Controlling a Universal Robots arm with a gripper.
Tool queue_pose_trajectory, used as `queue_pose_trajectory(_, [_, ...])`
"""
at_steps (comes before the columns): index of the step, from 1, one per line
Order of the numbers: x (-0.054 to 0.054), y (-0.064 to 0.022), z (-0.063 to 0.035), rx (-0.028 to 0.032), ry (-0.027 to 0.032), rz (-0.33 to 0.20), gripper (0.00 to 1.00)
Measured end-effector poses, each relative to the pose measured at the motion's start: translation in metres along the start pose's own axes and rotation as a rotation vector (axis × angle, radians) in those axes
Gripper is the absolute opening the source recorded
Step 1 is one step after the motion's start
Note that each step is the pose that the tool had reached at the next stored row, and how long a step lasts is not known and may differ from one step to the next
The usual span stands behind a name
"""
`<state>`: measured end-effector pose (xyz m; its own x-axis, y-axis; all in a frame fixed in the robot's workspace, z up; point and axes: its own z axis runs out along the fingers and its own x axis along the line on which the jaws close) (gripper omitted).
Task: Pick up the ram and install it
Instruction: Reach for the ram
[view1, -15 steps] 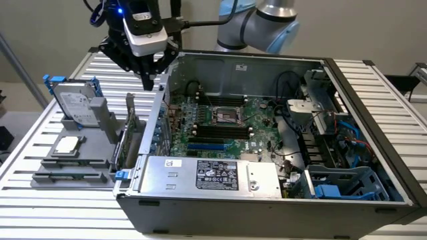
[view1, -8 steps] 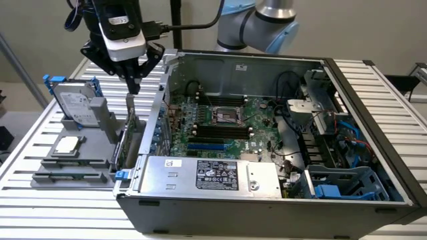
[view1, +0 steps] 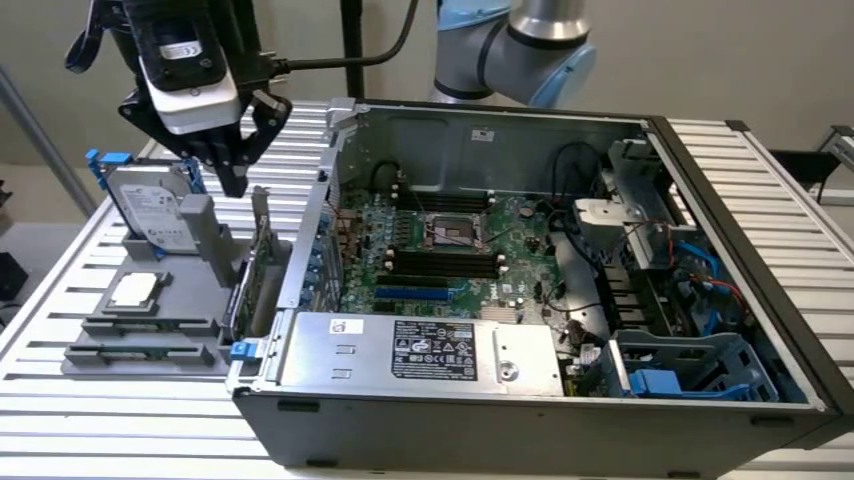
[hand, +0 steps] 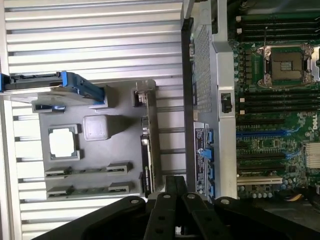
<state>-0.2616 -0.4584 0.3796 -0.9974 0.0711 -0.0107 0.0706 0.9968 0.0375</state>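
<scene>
The gripper (view1: 236, 183) is held high above the tray (hand: 122, 140), its fingers drawn together with nothing seen between them. In the wrist view its body is cut off at the picture's edge. The ram (hand: 87, 171) is hard to make out. It is taken to be the thin strip seen edge-on in a long holder on the tray, just beside the CPU (hand: 63, 142); its chips and colour cannot be told. A second such holder lies just beside the first. A hard drive (view1: 144, 205) is stood upright at the tray's opposite end and is partly cut off in the wrist view. A card (view1: 248, 290) is stood on edge along the tray's side nearest the case (view1: 534, 420), so only its edge is shown to the wrist camera.
</scene>
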Motion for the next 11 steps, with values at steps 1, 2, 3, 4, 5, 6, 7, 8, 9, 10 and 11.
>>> queue_pose_trajectory(1, [0.003, -0.0015, 0.0001, 0.0004, 0.0000, 0.000, 0.11])
queue_pose_trajectory(2, [0.007, -0.0030, 0.0002, 0.0008, 0.0000, 0.000, 0.11])
queue_pose_trajectory(3, [0.010, -0.0045, 0.0004, 0.0012, 0.0000, 0.000, 0.11])
queue_pose_trajectory(4, [0.014, -0.0060, 0.0005, 0.0017, 0.0000, 0.000, 0.11])
queue_pose_trajectory(5, [0.017, -0.0075, 0.0006, 0.0021, -0.0001, 0.000, 0.11])
queue_pose_trajectory(6, [0.021, -0.0091, 0.0007, 0.0025, -0.0001, 0.000, 0.11])
queue_pose_trajectory(7, [0.024, -0.0105, 0.0008, 0.0030, -0.0001, 0.000, 0.11])
queue_pose_trajectory(8, [0.027, -0.0120, 0.0009, 0.0034, -0.0001, 0.000, 0.11])
queue_pose_trajectory(9, [0.031, -0.0135, 0.0010, 0.0040, -0.0001, 0.000, 0.11])
queue_pose_trajectory(10, [0.034, -0.0149, 0.0011, 0.0044, -0.0001, 0.000, 0.11])
queue_pose_trajectory(11, [0.038, -0.0164, 0.0012, 0.0049, -0.0001, 0.000, 0.11])
